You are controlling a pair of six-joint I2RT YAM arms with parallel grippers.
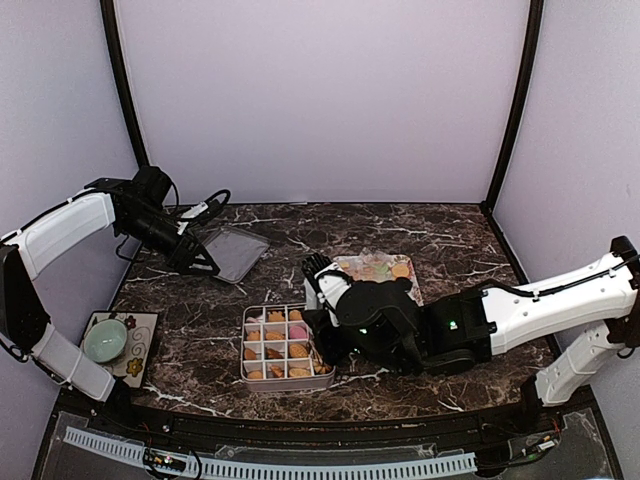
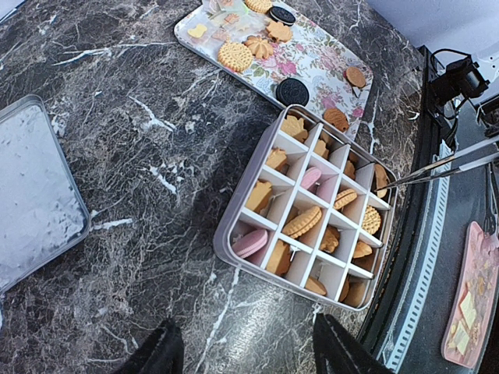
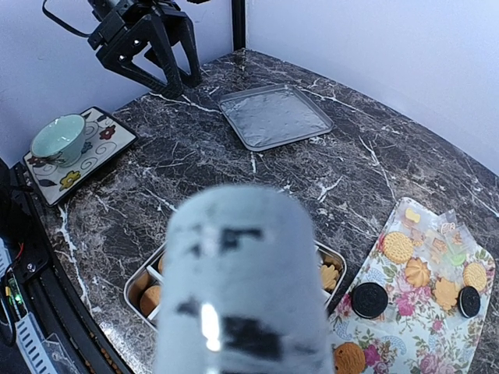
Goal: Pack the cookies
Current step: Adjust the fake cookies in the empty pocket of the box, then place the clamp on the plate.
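A metal box (image 1: 287,348) (image 2: 226,226) divided into cells holds golden and pink cookies (image 2: 302,222). More cookies (image 2: 233,56) (image 3: 398,247), with black sandwich rounds (image 2: 292,91) (image 3: 369,299), lie on the flower-patterned tray (image 1: 375,270). My right gripper (image 1: 328,330) hangs over the box's right side, shut on metal tongs (image 2: 444,165) (image 3: 242,288) whose blurred handle hides its fingers. The tong tips sit in a cell at the box's near right edge. My left gripper (image 2: 245,354) (image 1: 195,255) is open and empty, off at the far left.
The box's flat metal lid (image 1: 232,252) (image 2: 31,195) (image 3: 274,117) lies at the back left by the left gripper. A pale green cup (image 1: 105,340) (image 3: 58,136) stands on a patterned coaster at the near left. Purple walls close in the table.
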